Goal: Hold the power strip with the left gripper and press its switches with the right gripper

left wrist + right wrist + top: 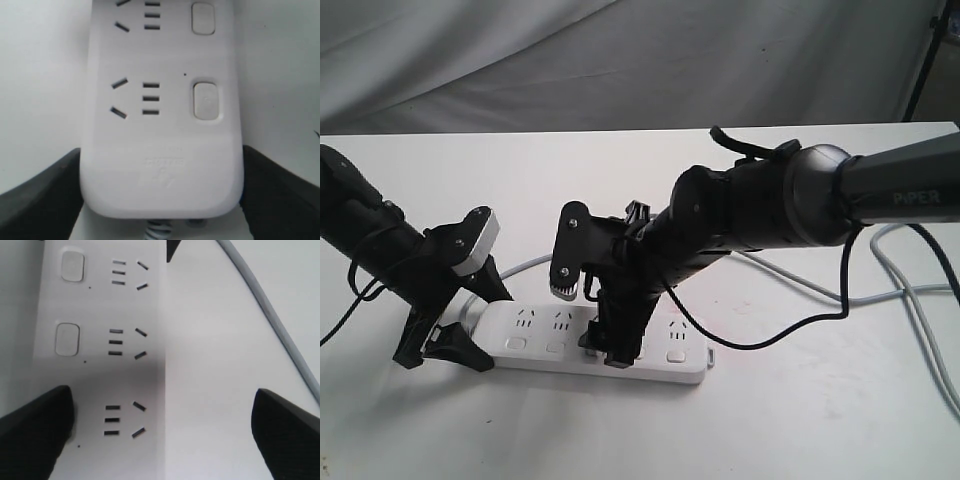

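Clamping long white plastic power strip [535,335] at 9 o'clock with left gripper [478,322]; pressing with splayed right gripper [590,320]. Next: square white switch [675,355], 3 o'clock.

The things are carried by a white table [800,420]. The power strip [545,335] is laid flat on it, towards the front. Its grey cord [265,310] is spread in loops over the right side.
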Controlling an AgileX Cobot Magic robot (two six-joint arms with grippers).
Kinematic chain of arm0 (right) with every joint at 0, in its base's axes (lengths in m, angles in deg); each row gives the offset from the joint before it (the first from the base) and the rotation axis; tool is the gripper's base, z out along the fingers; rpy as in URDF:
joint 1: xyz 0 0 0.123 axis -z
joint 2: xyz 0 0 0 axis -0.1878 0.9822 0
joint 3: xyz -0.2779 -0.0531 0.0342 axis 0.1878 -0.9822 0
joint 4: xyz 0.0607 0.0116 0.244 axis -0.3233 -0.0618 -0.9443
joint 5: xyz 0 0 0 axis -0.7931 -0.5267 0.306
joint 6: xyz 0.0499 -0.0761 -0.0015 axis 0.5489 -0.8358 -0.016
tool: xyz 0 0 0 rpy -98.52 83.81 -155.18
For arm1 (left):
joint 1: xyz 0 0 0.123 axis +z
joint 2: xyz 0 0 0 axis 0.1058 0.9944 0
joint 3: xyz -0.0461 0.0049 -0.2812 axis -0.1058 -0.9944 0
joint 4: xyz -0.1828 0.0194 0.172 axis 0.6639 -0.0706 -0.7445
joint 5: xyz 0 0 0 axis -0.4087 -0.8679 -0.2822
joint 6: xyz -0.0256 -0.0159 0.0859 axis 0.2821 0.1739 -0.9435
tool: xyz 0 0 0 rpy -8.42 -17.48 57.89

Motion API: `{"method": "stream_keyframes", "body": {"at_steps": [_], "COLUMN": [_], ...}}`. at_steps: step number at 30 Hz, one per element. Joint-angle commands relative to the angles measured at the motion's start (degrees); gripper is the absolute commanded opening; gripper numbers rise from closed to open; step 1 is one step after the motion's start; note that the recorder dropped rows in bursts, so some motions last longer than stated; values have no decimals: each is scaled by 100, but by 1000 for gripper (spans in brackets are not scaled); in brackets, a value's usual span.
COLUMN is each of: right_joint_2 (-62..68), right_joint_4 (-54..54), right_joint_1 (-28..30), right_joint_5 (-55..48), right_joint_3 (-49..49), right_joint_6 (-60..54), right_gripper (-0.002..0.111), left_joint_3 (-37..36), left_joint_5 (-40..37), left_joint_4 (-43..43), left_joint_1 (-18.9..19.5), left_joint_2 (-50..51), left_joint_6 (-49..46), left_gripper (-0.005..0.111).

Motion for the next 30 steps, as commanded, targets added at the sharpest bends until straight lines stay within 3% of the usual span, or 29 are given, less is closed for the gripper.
{"method": "stream_keyframes", "body": {"at_steps": [1,15,30], "right_joint_2": [205,-761,-823], "right_joint_4": [277,-966,-1008], "right_joint_1": [56,56,260], "right_joint_5": [-4,-453,-619], "right_joint_3": [-200,-200,-200], "right_joint_6": [-414,-962,-946], "right_gripper": [88,88,88], "left_joint_3": [-23,-23,-23], "left_joint_5": [-11,-11,-11], "left_joint_4": [-14,-14,-14], "left_joint_1": [-32,-32,-32], "left_joint_2": [-9,-9,-9], "left_joint_6": [0,0,0], "left_gripper": [0,0,0]}}
